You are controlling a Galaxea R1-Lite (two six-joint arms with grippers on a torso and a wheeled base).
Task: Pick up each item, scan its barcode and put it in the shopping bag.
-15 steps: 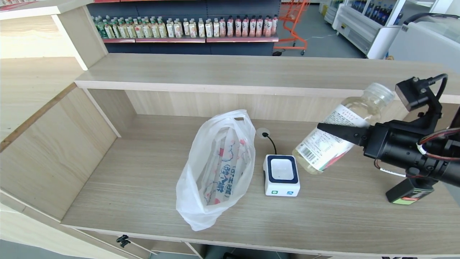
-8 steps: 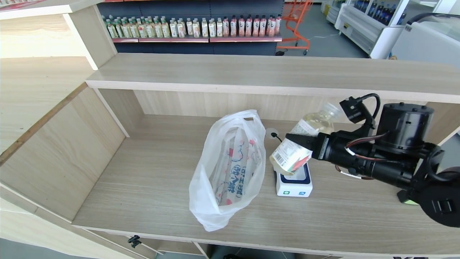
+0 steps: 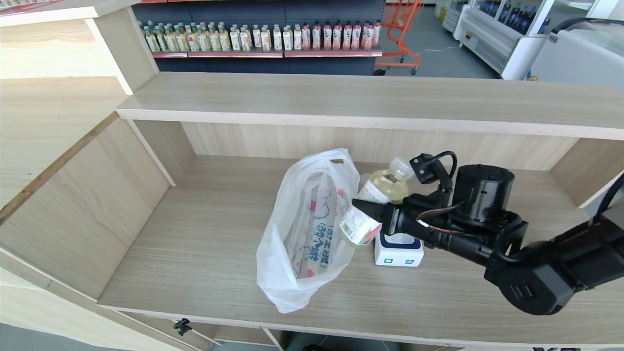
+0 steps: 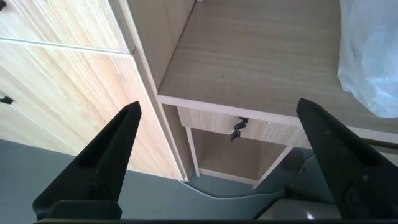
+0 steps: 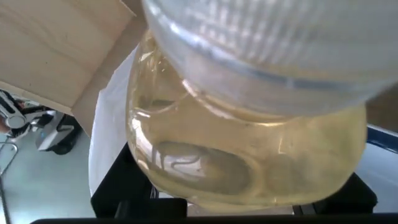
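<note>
A clear bottle (image 3: 384, 188) of pale yellow drink with a white barcode label hangs tilted, base down, at the right rim of the white shopping bag (image 3: 292, 273). My right gripper (image 3: 364, 214) is shut on its labelled lower half, just over the white scanner (image 3: 399, 251). Close up in the right wrist view, the bottle (image 5: 249, 143) has the bag (image 5: 104, 143) behind it. The bag has print on it. My left gripper (image 4: 217, 168) is open and holds nothing, in front of the counter's front edge (image 4: 249, 109), with a corner of the bag (image 4: 373, 56) in view.
The work surface (image 3: 195, 243) is a recessed wooden counter with a raised ledge (image 3: 341, 97) behind and a slanted side wall (image 3: 92, 195) on the left. Bare wood lies left of the bag and right of the scanner. A small drawer latch (image 3: 181, 325) sits under the front edge.
My right arm has carried the bottle leftward and lower, from right of the scanner, across it, to the bag's rim. The head camera shifted slightly during the first half second.
</note>
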